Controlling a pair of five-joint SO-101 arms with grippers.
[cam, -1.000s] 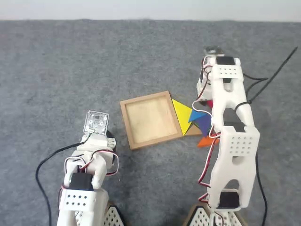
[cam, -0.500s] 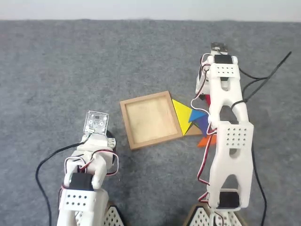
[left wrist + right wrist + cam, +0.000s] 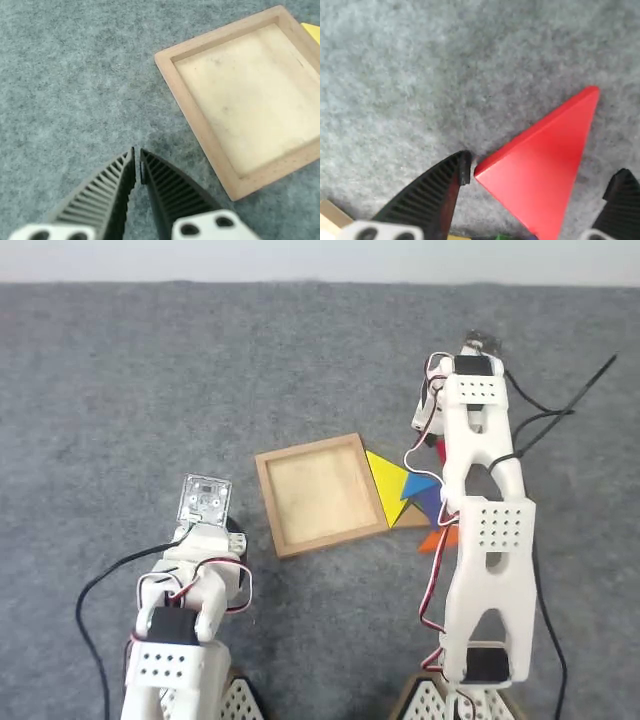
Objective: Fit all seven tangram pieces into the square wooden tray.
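**Tray bare, pieces bunched beside it, right claw astride the red triangle**

A grey, felt-like surface [image 3: 150, 370] covers the whole table, its nap mottled and slightly fuzzy. Along its far edge runs a pale strip [image 3: 320, 258] of the room behind. Black cables trail off both arms across the grey.

The square wooden tray [image 3: 320, 492] lies near the middle of the table, turned a little askew, with its pale floor showing bare. Against its edge on the right arm's side sits the yellow triangle [image 3: 385, 478]. The blue triangle [image 3: 418, 486] touches it, with the purple piece [image 3: 432, 504] just beyond. The orange piece [image 3: 437, 539] pokes out from under the right arm, nearer the arm bases.

The right gripper [image 3: 542, 175] stands wide open over the red triangle [image 3: 545, 185], which lies flat on the grey. One black fingertip sits just beside a corner of the triangle and the other is well off to its far side, so nothing is gripped. A sliver of green at the frame edge may be another piece, though too little shows to tell.

The left gripper [image 3: 137, 160] has its ribbed fingers pressed together with nothing between them. It hangs over bare grey near a corner of the tray, without touching it.
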